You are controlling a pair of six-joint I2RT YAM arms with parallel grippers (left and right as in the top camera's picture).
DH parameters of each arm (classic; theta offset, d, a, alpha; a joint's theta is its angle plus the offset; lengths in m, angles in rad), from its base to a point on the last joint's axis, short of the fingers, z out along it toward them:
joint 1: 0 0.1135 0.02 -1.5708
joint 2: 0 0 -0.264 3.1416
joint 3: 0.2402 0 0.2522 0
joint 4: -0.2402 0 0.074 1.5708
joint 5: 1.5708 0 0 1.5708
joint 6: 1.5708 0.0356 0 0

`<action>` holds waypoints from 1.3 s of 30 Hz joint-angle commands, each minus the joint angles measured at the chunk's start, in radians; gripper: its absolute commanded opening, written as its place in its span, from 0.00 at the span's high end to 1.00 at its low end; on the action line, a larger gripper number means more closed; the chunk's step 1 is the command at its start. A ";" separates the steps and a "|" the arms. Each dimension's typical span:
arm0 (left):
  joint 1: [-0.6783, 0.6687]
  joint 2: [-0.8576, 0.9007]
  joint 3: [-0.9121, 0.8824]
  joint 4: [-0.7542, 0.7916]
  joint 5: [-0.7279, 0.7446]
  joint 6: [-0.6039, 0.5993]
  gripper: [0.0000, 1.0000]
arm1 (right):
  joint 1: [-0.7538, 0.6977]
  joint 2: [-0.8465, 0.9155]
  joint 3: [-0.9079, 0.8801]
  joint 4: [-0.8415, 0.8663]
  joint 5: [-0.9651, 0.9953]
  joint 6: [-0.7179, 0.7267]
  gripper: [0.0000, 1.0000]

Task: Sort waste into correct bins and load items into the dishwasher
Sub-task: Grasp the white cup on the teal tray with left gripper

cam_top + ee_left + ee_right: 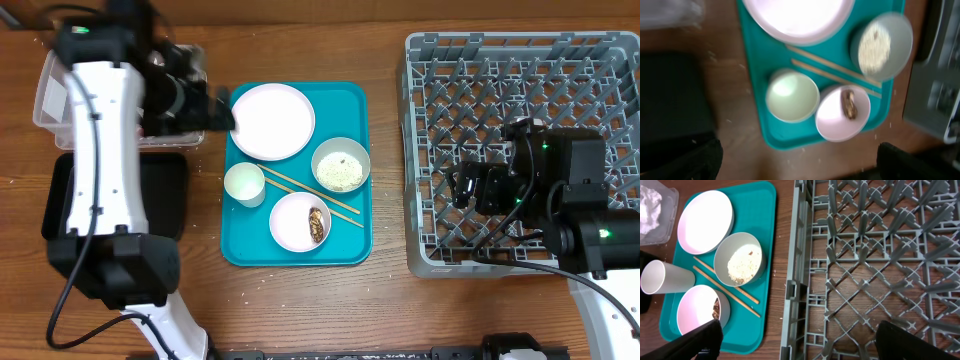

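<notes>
Left pincer (pixel 799 150): we are logging it as released. Its dark fingers (pixel 685 160) are sitting at the bottom corners of the left wrist view, wide apart, with nothing between them. The pincer is hovering over the far left edge of the teal serving tray (pixel 348 105), just beside the large plate (pixel 272 120). The left wrist view is blurred.

Right pincer (pixel 797 330): we are logging it as released and empty too. It is hanging over the left half of the grey dish rack (pixel 425 150) and pointing towards the teal tray.

All the dishes we are seeing are lying on the teal tray:
- The plate is occupying the far left corner.
- The rice bowl (pixel 726 250) is sitting near the right edge, holding white rice (pixel 745 264).
- The small white cup (pixel 244 184) is sitting near the left edge.
- The second bowl (pixel 290 220) is sitting at the near side, carrying a brown food scrap (pixel 317 227).
- The pair of wooden chopsticks (pixel 285 182) is lying slantwise between the cup and the rice bowl, running past the second bowl.

The clear plastic tub (pixel 42 95) is sitting at the far left of the bench (pixel 380 300). The left arm is partly hiding it, and it is holding a crumpled white napkin (pixel 649 205). The black tray (pixel 170 195) is lying just on the near side of the tub, mostly under the same arm.
</notes>
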 commanded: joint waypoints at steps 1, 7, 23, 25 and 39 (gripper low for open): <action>-0.082 -0.076 -0.130 0.042 0.015 0.032 0.00 | 0.004 -0.003 0.018 0.006 -0.008 -0.001 0.00; -0.138 -0.079 -0.284 0.186 -0.050 -0.065 0.00 | 0.004 -0.003 0.018 0.006 -0.008 -0.001 0.00; -0.126 -0.078 -0.462 0.300 -0.261 -0.064 0.14 | 0.004 -0.003 0.018 0.007 -0.008 -0.001 0.00; -0.125 -0.078 -0.518 0.359 -0.233 -0.063 0.20 | 0.004 -0.003 0.018 0.008 -0.008 -0.001 0.00; -0.117 -0.078 -0.773 0.620 -0.225 -0.084 0.96 | 0.004 -0.003 0.018 0.006 -0.008 -0.001 0.00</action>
